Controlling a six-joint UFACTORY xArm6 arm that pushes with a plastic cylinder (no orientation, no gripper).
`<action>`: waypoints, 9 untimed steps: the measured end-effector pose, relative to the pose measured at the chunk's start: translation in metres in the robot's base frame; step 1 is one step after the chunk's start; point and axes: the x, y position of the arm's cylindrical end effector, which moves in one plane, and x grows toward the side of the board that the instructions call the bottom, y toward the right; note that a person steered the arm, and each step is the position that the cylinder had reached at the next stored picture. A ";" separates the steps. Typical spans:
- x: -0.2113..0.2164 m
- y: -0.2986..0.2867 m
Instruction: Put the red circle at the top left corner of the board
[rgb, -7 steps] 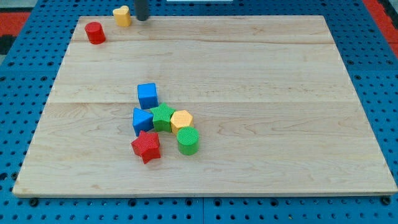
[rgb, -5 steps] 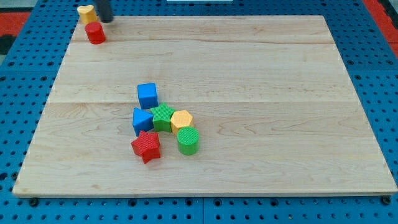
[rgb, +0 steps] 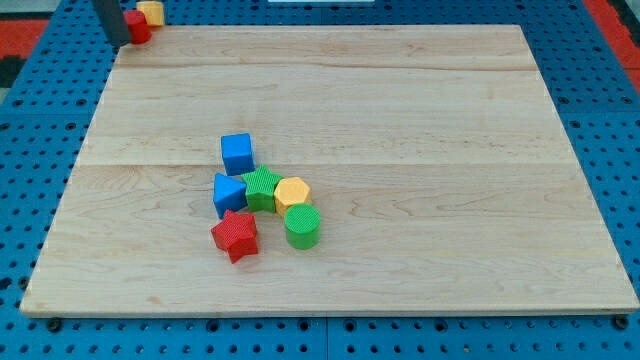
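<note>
The red circle (rgb: 138, 28) sits at the top left corner of the wooden board (rgb: 400, 120), partly hidden by my rod. My tip (rgb: 118, 40) rests just left of it, at the board's left edge, touching or nearly touching it. A yellow block (rgb: 151, 13) sits right behind the red circle, at the board's top edge, touching it.
A cluster lies left of centre: a blue cube (rgb: 237, 154), a blue triangle (rgb: 228, 193), a green block (rgb: 263, 189), a yellow hexagon (rgb: 292, 192), a green cylinder (rgb: 302, 226) and a red star (rgb: 235, 236). Blue pegboard (rgb: 40, 150) surrounds the board.
My rod swept from the top edge leftward past the yellow block to the left of the red circle. The red circle moved up towards the corner; the yellow block shifted left along the top edge.
</note>
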 end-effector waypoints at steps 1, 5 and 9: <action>0.000 0.000; 0.084 0.102; 0.095 0.125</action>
